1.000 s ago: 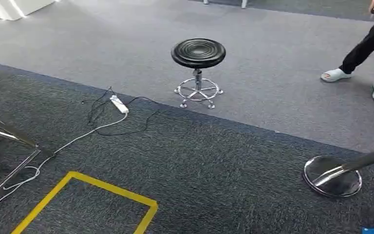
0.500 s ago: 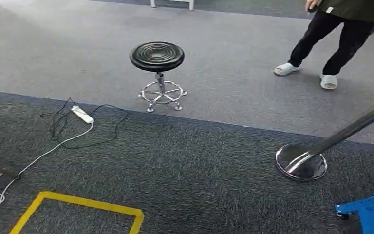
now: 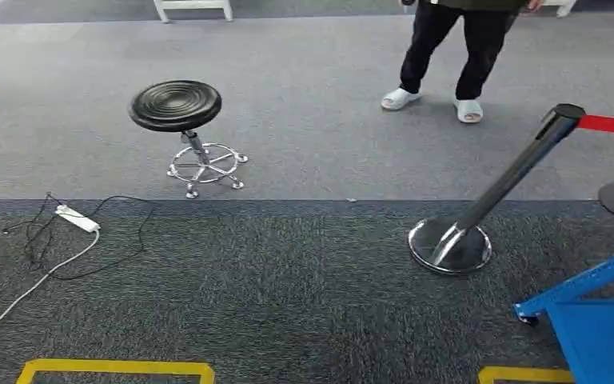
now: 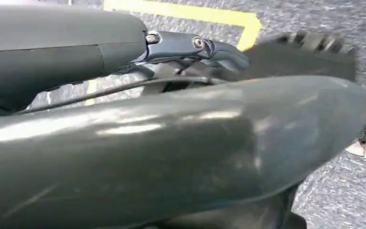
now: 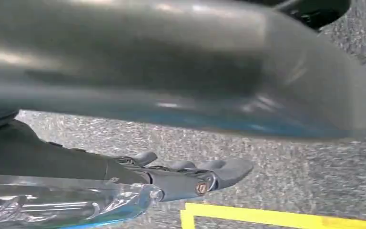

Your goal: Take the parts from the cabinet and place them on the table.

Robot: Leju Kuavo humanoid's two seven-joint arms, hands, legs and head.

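The right robot hand (image 5: 190, 176) hangs over the dark carpet (image 3: 288, 296) with its fingers (image 5: 228, 169) stretched out straight, side by side. A clear plastic piece (image 5: 57, 202) lies against the base of this hand. I cannot tell whether it is one of the parts, nor whether the hand is grasping it. The left robot hand (image 4: 190, 47) also hangs over the carpet, just beside a yellow tape line (image 4: 190, 13). Its grey cover hides most of it, so I cannot tell whether it is released or clenched.

In the head view, a black round stool (image 3: 177, 108) with a chrome foot stands on the lighter grey floor (image 3: 328, 144). Nearer to the robot than the stool, and a little to its left, a white power strip (image 3: 77, 218) lies on the dark carpet with black cables around it. Right of the stool, well apart, a chrome post (image 3: 496, 196) leans on its round base and carries a red belt (image 3: 612, 125). Beyond the post from the stool, at the near right corner, stands a blue metal frame (image 3: 600, 328). Behind the stool and to its right, a person (image 3: 448, 48) in dark trousers and white slippers stands on the lighter floor.
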